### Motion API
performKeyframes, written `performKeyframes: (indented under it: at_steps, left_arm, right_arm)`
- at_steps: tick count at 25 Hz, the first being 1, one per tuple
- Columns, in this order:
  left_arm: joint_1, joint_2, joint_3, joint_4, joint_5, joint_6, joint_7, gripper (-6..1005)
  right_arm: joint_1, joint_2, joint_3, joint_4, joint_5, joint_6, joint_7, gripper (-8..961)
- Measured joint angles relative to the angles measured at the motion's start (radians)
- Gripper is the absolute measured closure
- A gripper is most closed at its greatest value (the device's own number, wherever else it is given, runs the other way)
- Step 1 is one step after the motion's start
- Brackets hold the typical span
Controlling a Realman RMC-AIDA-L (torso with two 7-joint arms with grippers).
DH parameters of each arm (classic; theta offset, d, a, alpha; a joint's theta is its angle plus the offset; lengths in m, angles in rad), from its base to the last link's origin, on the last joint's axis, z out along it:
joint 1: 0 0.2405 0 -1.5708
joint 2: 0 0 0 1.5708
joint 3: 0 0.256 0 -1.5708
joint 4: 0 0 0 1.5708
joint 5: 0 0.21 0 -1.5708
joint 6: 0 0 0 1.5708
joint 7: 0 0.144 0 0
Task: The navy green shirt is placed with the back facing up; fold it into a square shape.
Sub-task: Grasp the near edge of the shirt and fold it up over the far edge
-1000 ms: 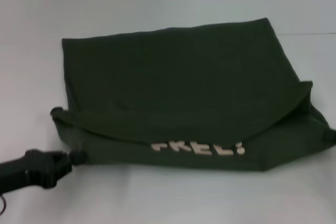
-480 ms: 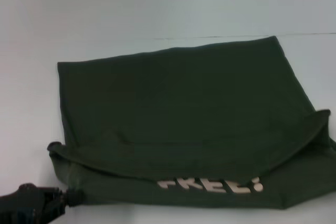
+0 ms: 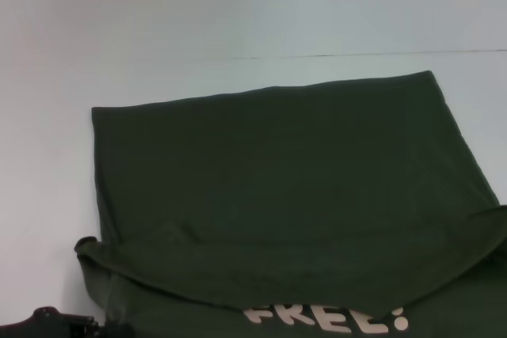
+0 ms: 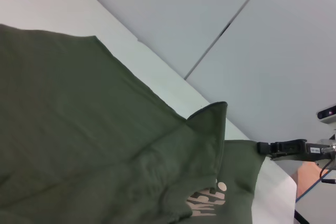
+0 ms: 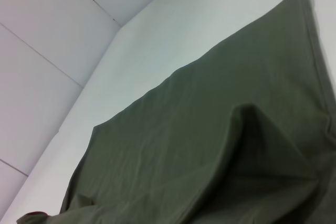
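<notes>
The navy green shirt (image 3: 285, 187) lies spread over the white table, its near part doubled over so pale printed letters (image 3: 325, 320) show at the lower edge. My left gripper (image 3: 99, 325) sits at the picture's bottom left, shut on the shirt's near left corner. My right gripper is out of the head view. In the left wrist view the right gripper (image 4: 261, 148) grips the shirt's (image 4: 105, 145) right edge. The right wrist view holds the shirt (image 5: 210, 150), with a raised fold.
The white table (image 3: 47, 164) runs bare to the left of the shirt and behind it. A thin seam line (image 3: 356, 55) crosses the tabletop beyond the shirt. Pale wall panels (image 4: 210, 9) stand behind the table.
The whole shirt has slid toward me and downward in the head view, letters now at the bottom edge. My left gripper has drawn back with it, nearly leaving the picture.
</notes>
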Motion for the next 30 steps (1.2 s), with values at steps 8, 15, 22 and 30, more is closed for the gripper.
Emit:
performKeyframes:
  at_steps: [8,15,22,30]
  left_arm:
    - [-0.030,0.008,-0.005,-0.001,0.005,-0.016,-0.006,1000]
    - [-0.121,0.043,-0.062,-0.015,-0.024,-0.045,-0.021,999]
    - [-0.267,0.082,-0.069,-0.075,-0.029,-0.166,-0.030,998]
    - [-0.385,0.111,-0.061,-0.149,-0.044,-0.409,-0.052,997]
  right_arm:
    - [0.017,0.015,0.043,0.008,-0.006,-0.006,-0.015,905]
    - [0.091,0.004,0.130,0.009,0.009,-0.040,-0.017,902]
    - [0.235,-0.051,0.177,0.040,0.014,0.005,0.027,899]
    - [0.408,-0.103,0.124,0.174,0.012,0.257,0.030,896]
